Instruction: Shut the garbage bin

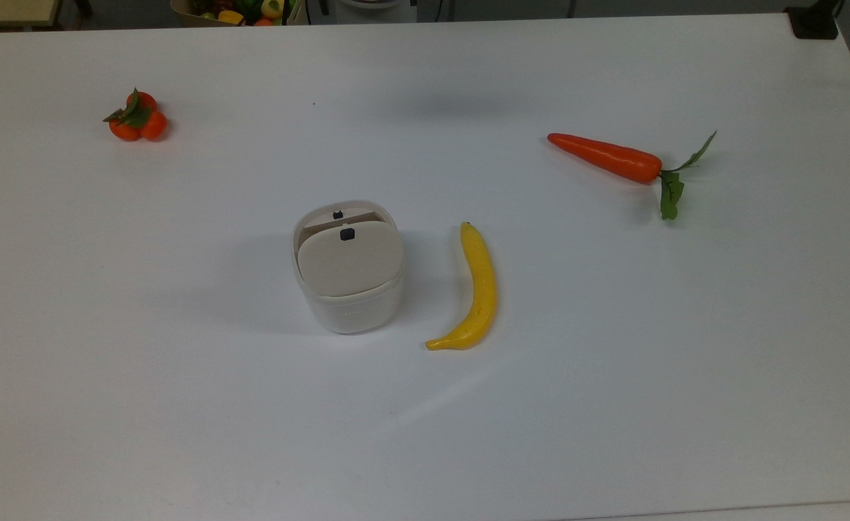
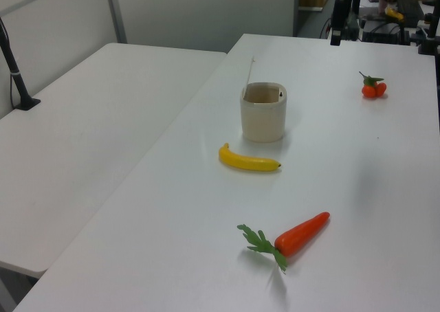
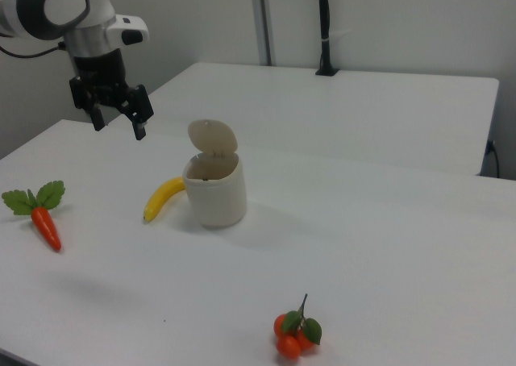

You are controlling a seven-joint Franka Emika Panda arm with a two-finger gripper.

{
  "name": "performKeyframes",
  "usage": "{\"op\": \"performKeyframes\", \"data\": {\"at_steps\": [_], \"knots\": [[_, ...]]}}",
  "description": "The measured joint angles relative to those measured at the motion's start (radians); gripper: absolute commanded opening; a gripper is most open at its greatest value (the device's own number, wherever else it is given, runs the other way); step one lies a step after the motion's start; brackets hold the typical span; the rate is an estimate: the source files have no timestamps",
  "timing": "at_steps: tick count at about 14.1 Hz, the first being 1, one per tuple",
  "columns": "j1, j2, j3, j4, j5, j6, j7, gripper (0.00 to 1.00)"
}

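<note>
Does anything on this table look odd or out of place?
Only the garbage bin: its lid stands upright, leaving the tub open. The banana, carrot and oranges lie loose on the table but look tidy. The robot's hand hangs open above.

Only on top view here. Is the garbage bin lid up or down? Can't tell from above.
Observer: Up. In the right view the garbage bin has its lid standing upright at the back of the rim, and the mouth is open.
Operator: Where's the gripper?
Observer: The gripper hangs in the air to the right view's left of the lid, slightly higher, touching nothing.
Operator: Open or shut?
Observer: Open, with nothing between its fingers.
</note>
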Motion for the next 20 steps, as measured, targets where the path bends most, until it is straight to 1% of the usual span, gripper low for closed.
{"op": "performKeyframes", "data": {"at_steps": [11, 12, 13, 14, 15, 17, 19, 20], "knots": [[0.0, 0.001, 0.0, 0.0, 0.0, 0.01, 0.0, 1.0], [0.0, 0.001, 0.0, 0.0, 0.0, 0.011, 0.0, 0.98], [0.0, 0.001, 0.0, 0.0, 0.0, 0.011, 0.0, 0.94], [0.0, 0.001, 0.0, 0.0, 0.0, 0.011, 0.0, 0.87], [0.0, 0.001, 0.0, 0.0, 0.0, 0.011, 0.0, 0.75], [0.0, 0.001, 0.0, 0.0, 0.0, 0.011, -0.003, 0.62], [0.0, 0.001, 0.0, 0.0, 0.0, 0.011, -0.022, 0.36], [-0.001, 0.001, 0.0, 0.0, 0.0, 0.011, -0.029, 0.26]]}}
